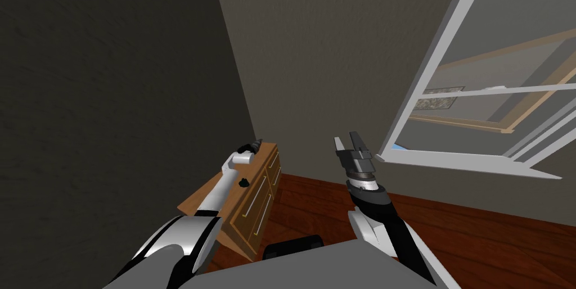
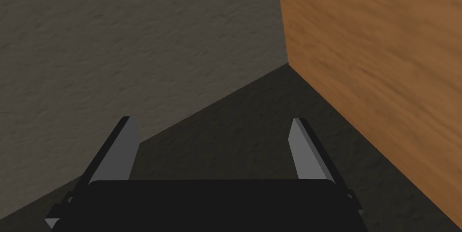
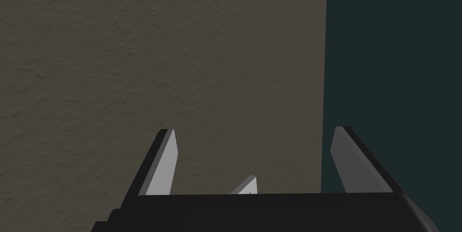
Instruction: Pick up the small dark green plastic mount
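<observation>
A small dark mount (image 1: 243,182) lies on top of a wooden dresser (image 1: 194,202) that stands in the room's corner at my left. My left forearm reaches over the dresser top. The left gripper (image 1: 256,144) is past the mount, at the far end of the top by the wall corner. In the left wrist view the left gripper (image 2: 212,121) stands open with nothing between its fingers, facing the grey wall with the wooden top (image 2: 383,62) beside it. The right gripper (image 1: 346,138) is raised in front of the wall, open and empty (image 3: 253,130).
The dresser's drawer fronts (image 1: 264,201) with long handles face the red-brown wood floor (image 1: 450,229). A large white-framed window (image 1: 478,105) fills the wall at the right. Grey walls meet in the corner behind the dresser.
</observation>
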